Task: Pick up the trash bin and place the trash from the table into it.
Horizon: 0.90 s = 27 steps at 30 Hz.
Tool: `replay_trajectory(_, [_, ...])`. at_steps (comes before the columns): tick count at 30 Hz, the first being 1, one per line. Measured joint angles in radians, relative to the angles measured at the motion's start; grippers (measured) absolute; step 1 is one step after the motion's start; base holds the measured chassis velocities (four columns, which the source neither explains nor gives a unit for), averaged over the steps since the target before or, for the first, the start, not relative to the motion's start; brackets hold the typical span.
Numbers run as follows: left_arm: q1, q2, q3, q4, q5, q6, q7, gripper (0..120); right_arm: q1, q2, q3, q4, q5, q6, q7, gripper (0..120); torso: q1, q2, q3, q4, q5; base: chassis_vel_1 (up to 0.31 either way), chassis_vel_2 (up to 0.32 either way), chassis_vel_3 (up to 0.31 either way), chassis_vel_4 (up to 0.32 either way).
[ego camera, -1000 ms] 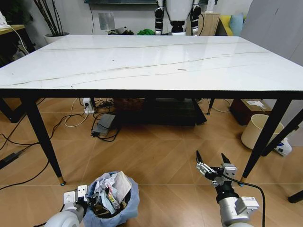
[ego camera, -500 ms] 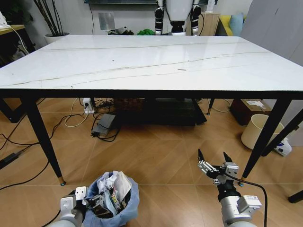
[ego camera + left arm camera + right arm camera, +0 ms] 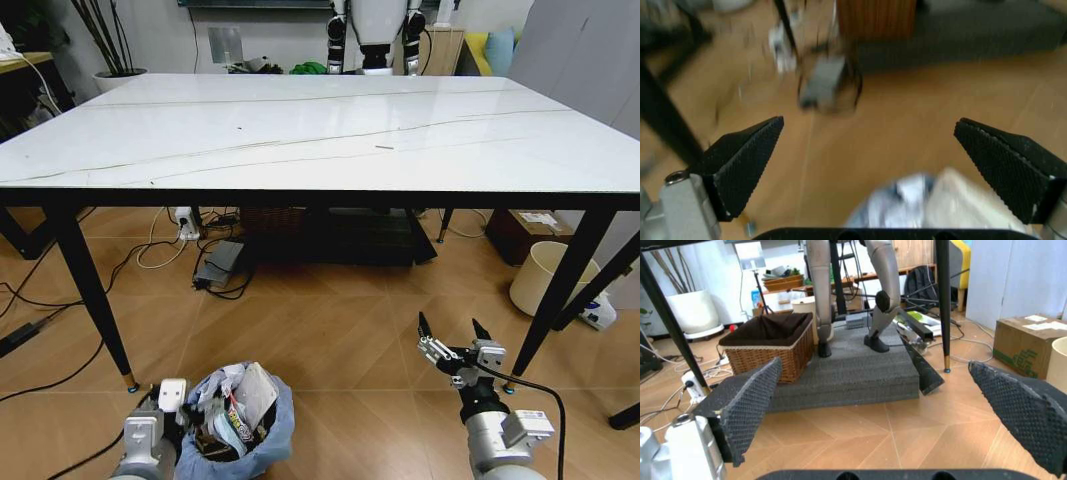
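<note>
The trash bin (image 3: 262, 432), lined with a crinkly blue-grey bag, stands on the wooden floor in front of the table (image 3: 320, 140). Trash (image 3: 232, 402) fills it to the rim: crumpled papers, tissue and a printed wrapper. My left gripper (image 3: 158, 410) hangs over the bin's left rim. In the left wrist view the left gripper (image 3: 867, 130) is open wide above the floor, with the bin's contents (image 3: 920, 210) below it. My right gripper (image 3: 452, 338) is open above bare floor to the bin's right, holding nothing, and the right wrist view (image 3: 873, 370) shows it wide open.
Black table legs (image 3: 90, 290) (image 3: 560, 290) flank the floor space. A cream bin (image 3: 540, 275) and a cardboard box (image 3: 530, 225) sit at the right. Cables and a power strip (image 3: 218, 262) lie under the table. A wicker basket (image 3: 767, 340) stands by a grey foam platform (image 3: 853, 370).
My left arm has risen well up beside the bin, and its gripper is now above the rim. The right gripper has risen a little. The bin has not moved.
</note>
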<state>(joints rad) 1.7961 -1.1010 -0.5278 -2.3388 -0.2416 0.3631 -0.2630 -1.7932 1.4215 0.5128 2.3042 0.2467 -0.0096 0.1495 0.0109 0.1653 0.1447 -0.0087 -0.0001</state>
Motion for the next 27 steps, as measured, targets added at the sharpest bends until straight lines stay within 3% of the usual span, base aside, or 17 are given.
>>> replay_trajectory(1, [0.0,0.0,0.0,0.0,0.0,0.0,0.0,100,0.0,0.0,0.0,0.0,0.0,0.0,0.0,100,0.0,0.0,0.0,0.0,0.0,0.0,0.0,0.0,0.0])
replay_trajectory(4, [0.007,0.0,-0.015,-0.023,0.099,-0.122,0.062,100,-0.011,0.009,-0.003,0.016,-0.009,-0.041,0.007,100,0.0,0.0,0.0,0.0,0.0001,0.0,0.0,0.0,0.0])
replay_trajectory(10, [0.013,-0.002,-0.037,-0.038,0.136,-0.186,0.099,100,-0.019,0.01,-0.009,0.049,-0.001,-0.09,0.023,100,0.0,0.0,0.0,0.0,0.0,0.0,0.0,0.0,0.0])
replay_trajectory(17, [0.026,-0.013,-0.063,-0.04,0.102,-0.205,0.145,100,-0.02,0.008,-0.008,0.058,0.007,-0.103,0.025,100,0.0,0.0,0.0,0.0001,0.0,0.0,0.0,0.0,0.0])
replay_trajectory(19, [0.037,-0.021,-0.092,-0.04,0.061,-0.201,0.178,100,-0.018,0.003,0.0,0.058,0.018,-0.11,0.027,100,0.0,0.0,0.0,0.0001,0.0,0.0,0.0,0.0,0.0])
replay_trajectory(22, [0.07,-0.04,-0.265,-0.046,-0.022,-0.167,0.279,100,-0.008,-0.014,0.033,0.069,0.08,-0.14,0.038,100,0.0,0.0,0.0,0.0001,0.0002,0.0,0.0,0.0,0.0])
replay_trajectory(27, [0.112,-0.078,-0.366,-0.063,-0.087,-0.153,0.314,100,0.021,-0.003,0.062,0.079,0.122,-0.19,0.07,100,0.0,0.0,0.0,0.0003,0.0001,0.0,0.0,0.0,0.0])
